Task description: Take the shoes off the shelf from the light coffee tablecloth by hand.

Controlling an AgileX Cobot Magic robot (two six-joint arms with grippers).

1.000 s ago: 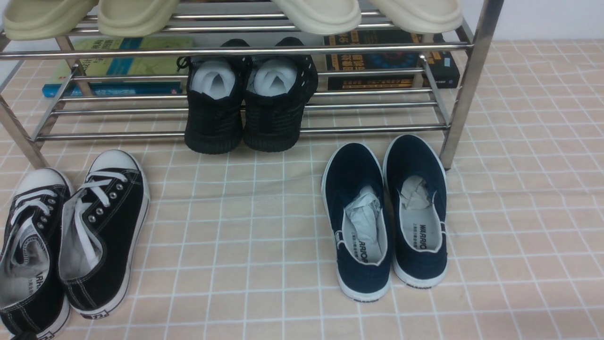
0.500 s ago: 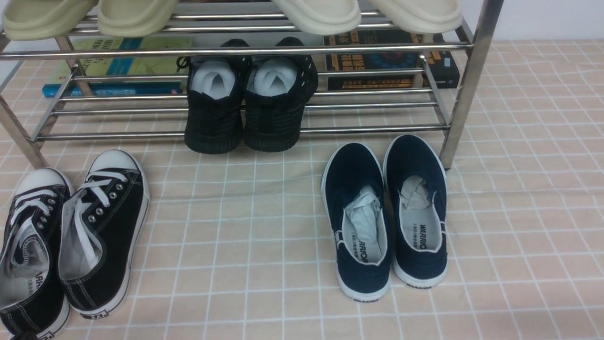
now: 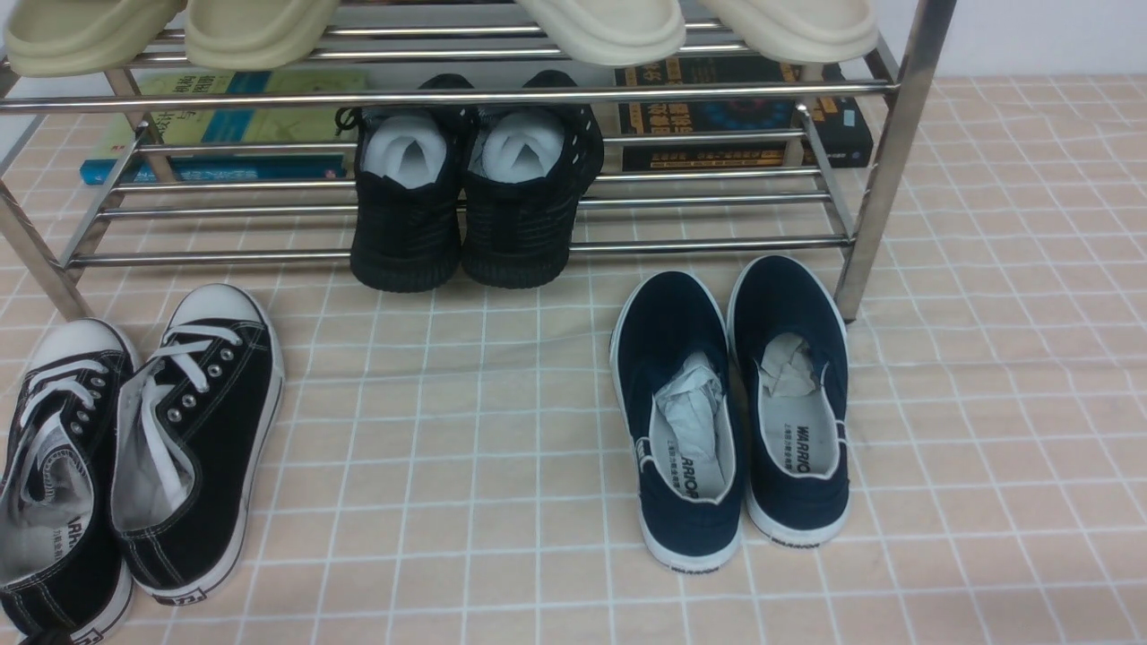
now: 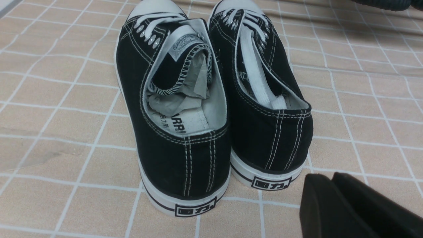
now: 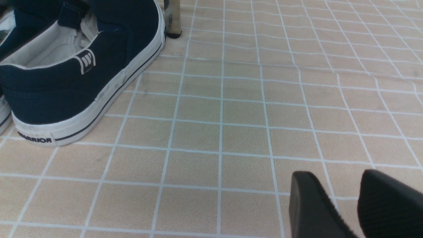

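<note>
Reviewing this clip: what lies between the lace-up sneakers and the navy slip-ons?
Only bare tablecloth lies between the lace-up sneakers and the navy slip-ons, as the front view shows.

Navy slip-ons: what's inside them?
In the navy slip-ons, crumpled paper sits over printed insoles. The toe ends are covered by the uppers, so whatever fills them can't be seen.

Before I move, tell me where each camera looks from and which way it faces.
Front: between the two arms, facing forward and down at the shoe rack; a dark sliver, possibly robot, shows lower left.
Left wrist: on the left arm, angled down at the black canvas sneakers; the left tool shows.
Right wrist: on the right arm, angled down at the tablecloth; the right tool shows.
Front and left wrist share those sneakers.
</note>
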